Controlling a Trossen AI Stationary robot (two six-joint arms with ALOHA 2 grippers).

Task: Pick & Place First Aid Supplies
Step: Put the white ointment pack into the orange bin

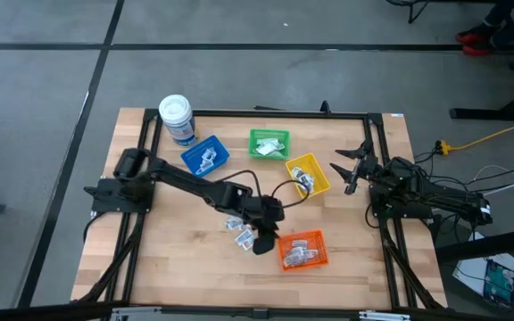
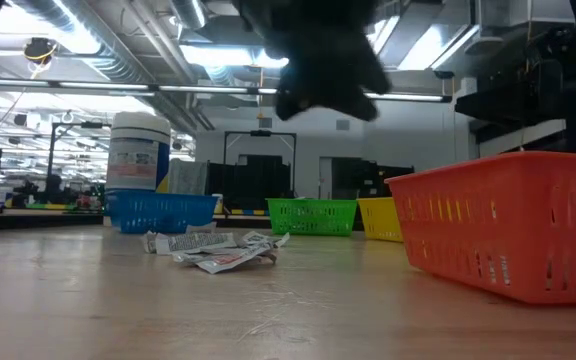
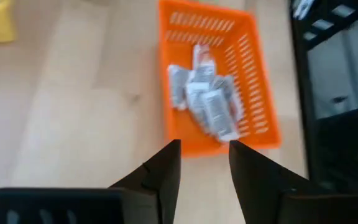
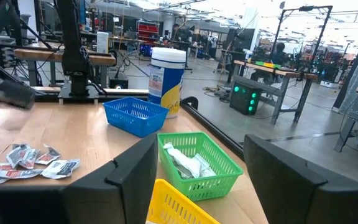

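Round jar (image 1: pixel 176 117), white lid, blue label: upright at bench (image 1: pixel 168 259) far corner. Beside jar: blue bin (image 1: pixel 205 156). Beyond that: green bin (image 1: pixel 269 144), yellow bin (image 1: pixel 309 175). Farthest from jar: orange bin (image 1: pixel 302 251).

Bright overhead ceiling lights; soft shadows; left wrist view blurred.

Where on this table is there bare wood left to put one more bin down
The near-left corner, beside the loose packets and in front of the left arm, is bare. So is the strip between the orange bin and the right arm. The far middle is crowded: jar, blue bin, green bin, yellow bin.
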